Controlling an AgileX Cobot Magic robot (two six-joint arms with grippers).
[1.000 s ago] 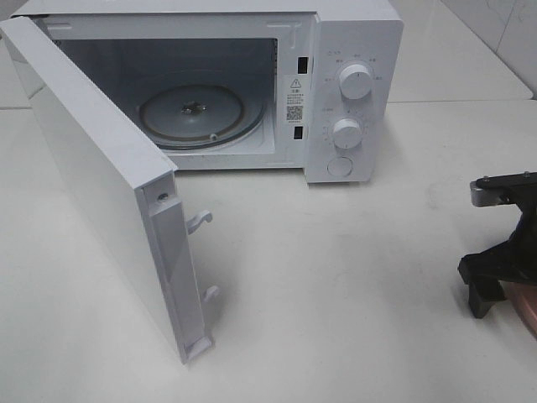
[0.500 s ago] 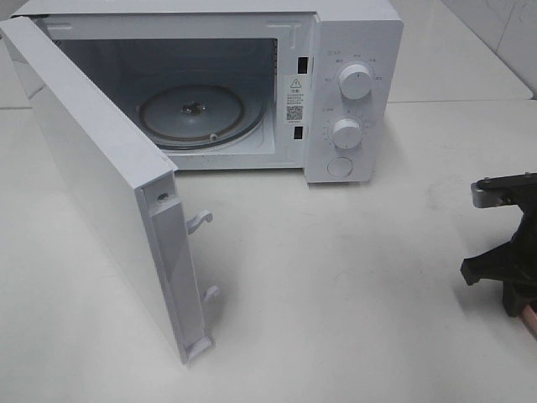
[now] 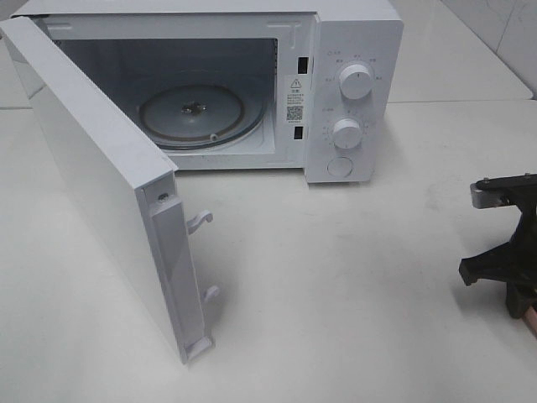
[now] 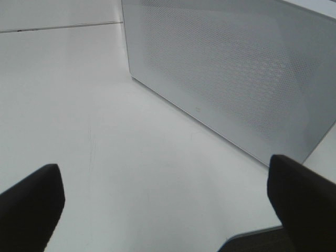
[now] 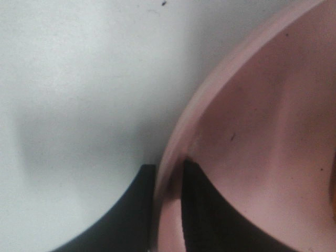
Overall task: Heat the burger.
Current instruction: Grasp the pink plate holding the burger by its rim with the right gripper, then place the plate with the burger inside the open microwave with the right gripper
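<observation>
Since a second ago, the fingers of my right claw (image 5: 169,169) have drawn in from a wide spread to a narrow pinch. They now stand one on each side of the rim of the pink plate (image 5: 252,131), pressed against it with only the rim's thickness between them, so I take that as a grip on the plate. Nothing else has shifted. I hold the plate by its edge because that seems the simplest way to carry what rides on it without squeezing the food. The burger itself I cannot properly see. A sliver of orange at the very edge of the right wrist view may be part of it, but that is too little to tell, so I judge it sits further in on the plate, out of frame. The high camera shows only the dark body of my right claw (image 3: 513,290) at the table's (image 3: 352,277) right edge, with a trace of pink under it. It does show what my wrist cameras miss: the white microwave (image 3: 352,34) with its door (image 3: 92,168) swung wide and the glass turntable (image 3: 197,113) bare inside, ready to receive the plate. My left claw (image 4: 163,176) is out of that view. Its own camera shows its fingers spread wide and holding nothing, low over the table near the door's meshed outer face (image 4: 231,68), well out of my right arm's way.
</observation>
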